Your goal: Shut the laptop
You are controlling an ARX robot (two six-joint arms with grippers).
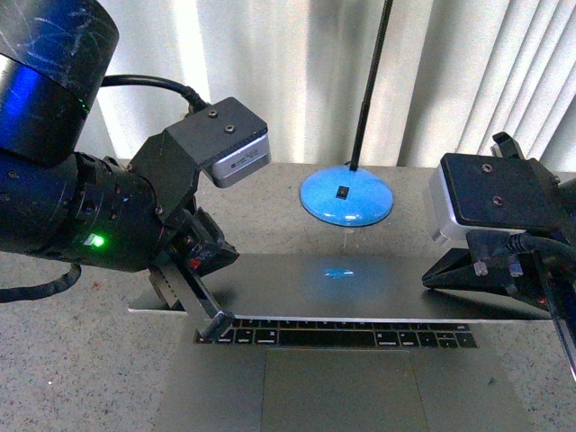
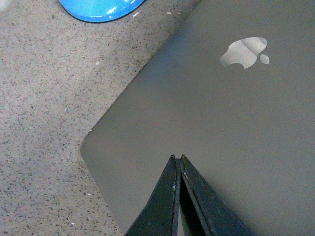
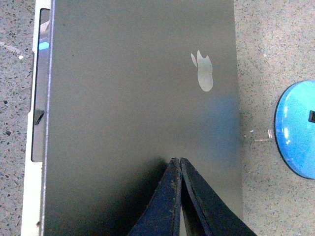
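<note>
Left pincer (image 2: 177, 158), right pincer (image 3: 179, 160), tips together, atop laptop (image 1: 378, 283) lid

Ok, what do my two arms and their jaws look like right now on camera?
The left arm: bulky glossy black cylinders, scratched, a green light, a black cable on top, and a silver camera box on a black bracket. The right arm: black screwed plate, whitish box, black cables. Both have slim black jaws tapering to points.

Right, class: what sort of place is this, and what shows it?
Probably an office or lab desk: a laptop on a speckled tabletop, a blue stand base, pale curtains behind.
</note>
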